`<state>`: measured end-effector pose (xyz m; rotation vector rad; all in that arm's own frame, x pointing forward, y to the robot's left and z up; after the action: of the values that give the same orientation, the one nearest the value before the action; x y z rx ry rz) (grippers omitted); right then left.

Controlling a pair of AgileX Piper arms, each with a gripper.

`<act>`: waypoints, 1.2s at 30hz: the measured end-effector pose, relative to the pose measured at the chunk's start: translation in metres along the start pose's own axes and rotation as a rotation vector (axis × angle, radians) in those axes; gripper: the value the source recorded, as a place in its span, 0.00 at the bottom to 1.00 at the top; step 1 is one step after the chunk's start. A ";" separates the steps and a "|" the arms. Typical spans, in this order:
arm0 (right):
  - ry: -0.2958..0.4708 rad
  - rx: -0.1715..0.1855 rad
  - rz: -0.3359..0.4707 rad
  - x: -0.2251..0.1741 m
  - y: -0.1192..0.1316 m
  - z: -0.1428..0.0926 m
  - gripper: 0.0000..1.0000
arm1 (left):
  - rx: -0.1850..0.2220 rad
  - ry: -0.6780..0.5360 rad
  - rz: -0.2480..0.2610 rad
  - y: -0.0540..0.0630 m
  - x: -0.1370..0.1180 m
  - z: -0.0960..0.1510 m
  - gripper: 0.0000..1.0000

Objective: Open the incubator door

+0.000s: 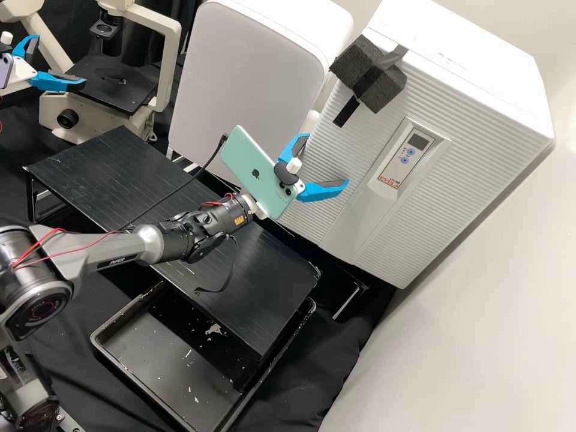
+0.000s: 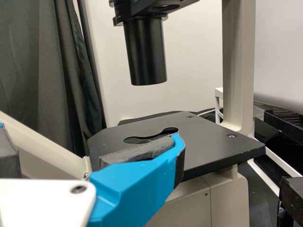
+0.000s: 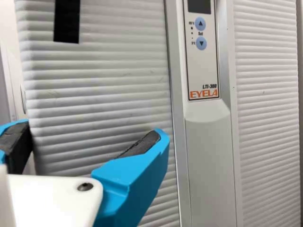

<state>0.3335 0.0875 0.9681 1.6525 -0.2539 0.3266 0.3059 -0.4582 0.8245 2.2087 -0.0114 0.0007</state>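
Note:
The white incubator [image 1: 474, 84] stands at the right with its ribbed door [image 1: 354, 144] closed. Dark foam blocks [image 1: 384, 87] are fixed near the door's upper left edge, above a black tape strip [image 1: 347, 112]. My right gripper [image 1: 327, 159] is open and empty before the door, below the foam. In the right wrist view, the right gripper [image 3: 94, 135] has its fingers spread in front of the ribbed door [image 3: 109, 90], left of the control panel [image 3: 202, 61]. My left gripper [image 1: 60, 62] is open beside the microscope; the left wrist view shows this gripper [image 2: 90, 142] by the microscope stage [image 2: 208, 142].
Left of the incubator stands another white, rounded unit [image 1: 252, 78]. A black raised shelf [image 1: 114, 174] lies beneath the right arm, with a black tray [image 1: 102, 336] partly below it. The microscope [image 1: 170, 66] stands at the back left.

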 end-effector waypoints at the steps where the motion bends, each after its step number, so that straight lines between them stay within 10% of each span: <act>1: -0.002 -0.002 0.003 -0.001 0.000 -0.001 0.00 | 0.000 0.000 0.000 0.000 0.000 0.000 1.00; 11: -0.019 -0.017 0.020 -0.005 -0.007 -0.016 0.00 | 0.000 0.000 0.000 0.000 0.000 0.000 1.00; 12: -0.019 -0.015 0.018 -0.006 -0.009 -0.016 1.00 | 0.000 0.000 0.000 0.000 0.000 0.000 1.00; 31: 0.017 -0.069 0.017 -0.004 -0.020 -0.044 1.00 | 0.000 0.000 0.000 0.000 0.000 0.000 1.00; 32: 0.013 -0.067 0.026 -0.002 -0.019 -0.045 0.00 | 0.000 0.000 0.000 0.000 0.000 0.000 1.00; 36: 0.011 -0.082 0.032 0.002 -0.020 -0.045 0.00 | 0.000 0.000 0.000 0.000 0.000 0.000 1.00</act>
<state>0.3399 0.1347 0.9547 1.5672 -0.2819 0.3455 0.3059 -0.4582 0.8245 2.2087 -0.0114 0.0007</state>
